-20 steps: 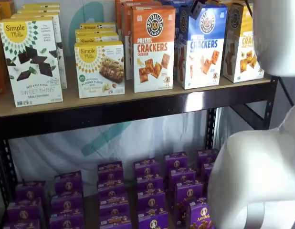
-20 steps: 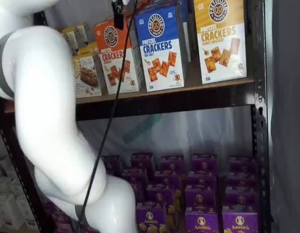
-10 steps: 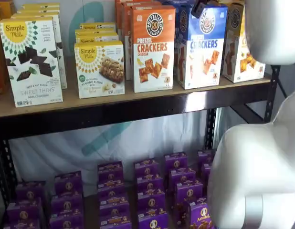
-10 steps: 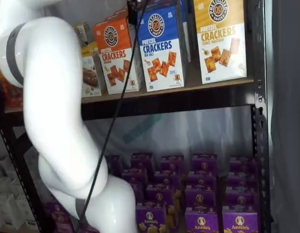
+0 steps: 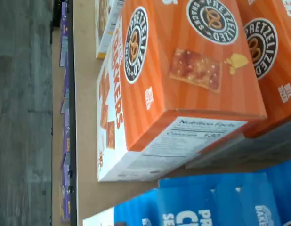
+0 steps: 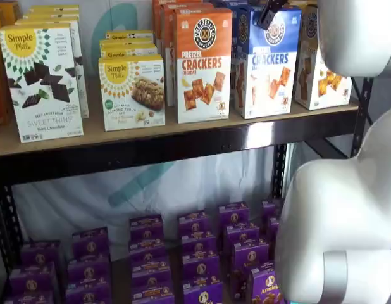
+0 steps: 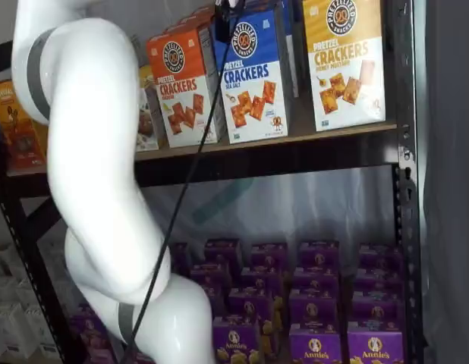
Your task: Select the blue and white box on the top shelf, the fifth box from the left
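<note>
The gripper [image 6: 270, 14] shows only as a dark finger tip at the upper edge of the blue and white box [image 6: 265, 62]; whether its fingers are apart or together cannot be told. That box stands upright on the top shelf [image 6: 151, 145], an orange box [image 6: 203, 63] just beside it at nine o'clock and a yellow-topped box [image 7: 344, 61] at three o'clock.

The blue and white box [image 6: 266, 62] stands upright at the front edge of the top shelf [image 6: 183, 136], at about 1 o'clock in a shelf view. It has a blue top, a white lower front and orange crackers pictured.
</note>
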Robot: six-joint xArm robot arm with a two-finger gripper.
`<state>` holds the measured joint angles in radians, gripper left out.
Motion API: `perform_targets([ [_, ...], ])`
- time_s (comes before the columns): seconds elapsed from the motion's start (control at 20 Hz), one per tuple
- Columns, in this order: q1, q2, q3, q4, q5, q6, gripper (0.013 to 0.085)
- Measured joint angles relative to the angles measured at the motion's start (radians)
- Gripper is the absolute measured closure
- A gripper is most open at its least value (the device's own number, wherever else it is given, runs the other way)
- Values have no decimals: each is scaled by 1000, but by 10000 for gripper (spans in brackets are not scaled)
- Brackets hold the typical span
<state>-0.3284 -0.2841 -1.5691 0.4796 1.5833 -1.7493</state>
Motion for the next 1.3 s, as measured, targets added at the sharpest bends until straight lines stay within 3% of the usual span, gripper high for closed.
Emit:
perform_targets([
  [0.2,6,14,-7,-18,0,-5,130],
  [0.65,48,74,-101,-133,143,13,130],
  [1.05,67,66,-89,-151,150,25,130],
  [1.3,71,63,-86,-147,146,29,290],
])
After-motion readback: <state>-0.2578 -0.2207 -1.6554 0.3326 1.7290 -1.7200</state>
